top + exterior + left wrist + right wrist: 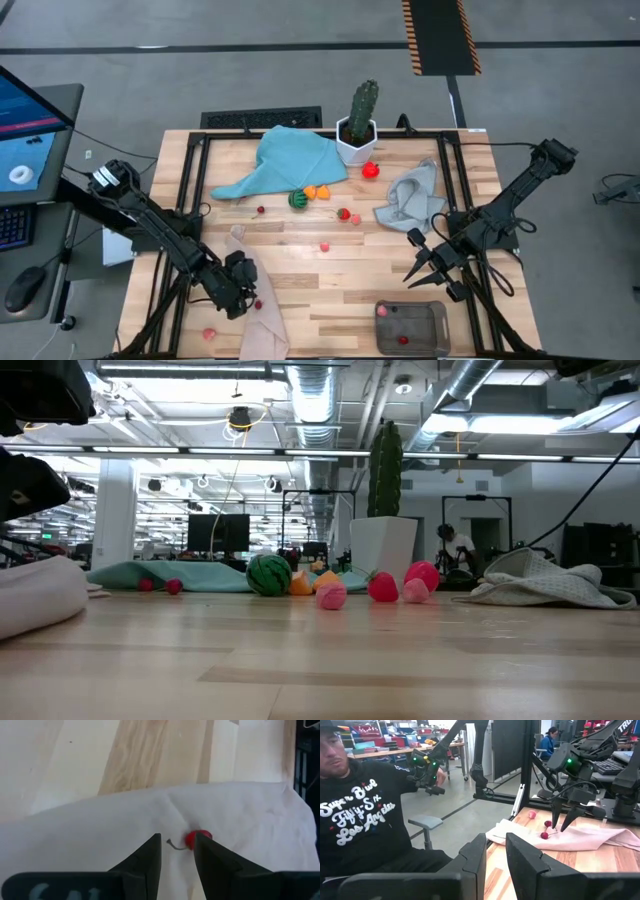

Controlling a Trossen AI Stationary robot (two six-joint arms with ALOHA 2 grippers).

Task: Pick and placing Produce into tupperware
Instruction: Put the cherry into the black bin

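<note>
the left gripper (177, 851), jaws narrowly parted, hovers over a cherry (198, 839) on the cloth (100, 835) to pinch it; the right gripper (428, 262) waits, jaws slightly parted.

- The tupperware (411, 327) stands at the near edge of the table (300, 275), toward the right, with two produce pieces (403, 311) inside.
- A cactus pot (357, 140) stands at the far edge, a cloth (285, 160) to its left.
- Another cloth (412, 197) lies right of the pot.
- Between these cloths lie several produce pieces (297, 199).
- A third cloth (260, 310) lies near left, and the left gripper (247, 296) is over it.
</note>
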